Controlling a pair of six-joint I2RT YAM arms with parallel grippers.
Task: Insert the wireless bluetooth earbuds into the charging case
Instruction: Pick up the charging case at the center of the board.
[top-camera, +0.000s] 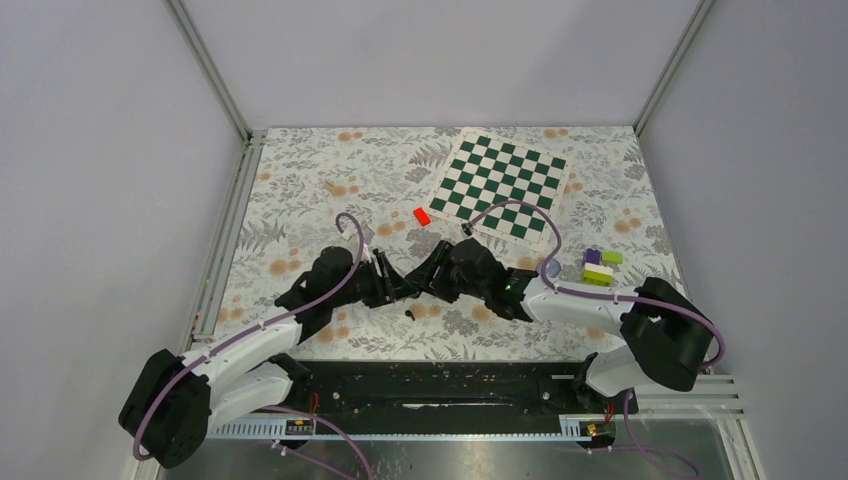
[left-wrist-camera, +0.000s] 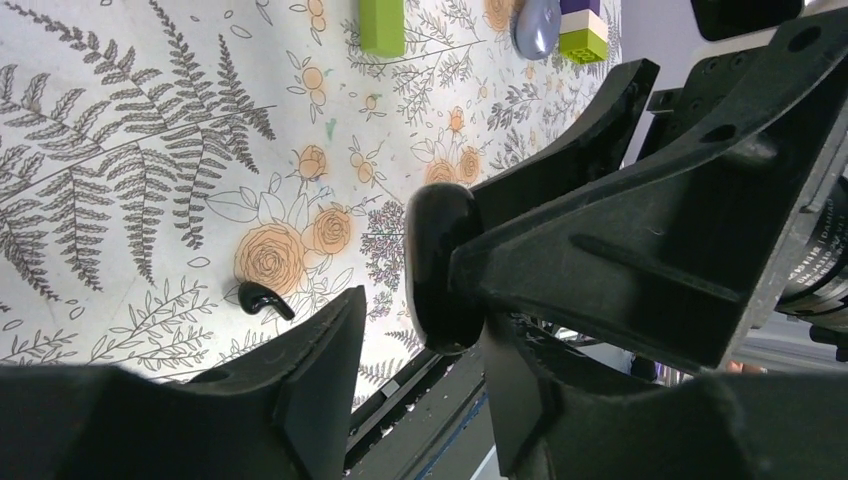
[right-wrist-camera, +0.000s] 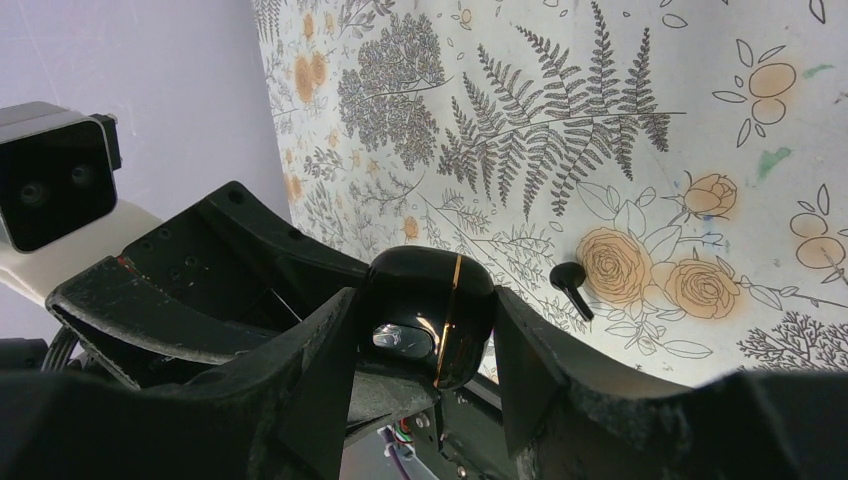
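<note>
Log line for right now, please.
right gripper: shut on charging case | left gripper: open, fingers either side of case | one earbud: loose on table, not inserted

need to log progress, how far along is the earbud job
Done: nothing visibly; the charging case looks shut. In hand: the right gripper clamps it, and the left gripper stands open around it. Left: one earbud lies on the table, the other is out of sight; both need seating.

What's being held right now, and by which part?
The right gripper clamps the charging case across its two sides. The left gripper holds nothing. An earbud lies loose nearby.
</note>
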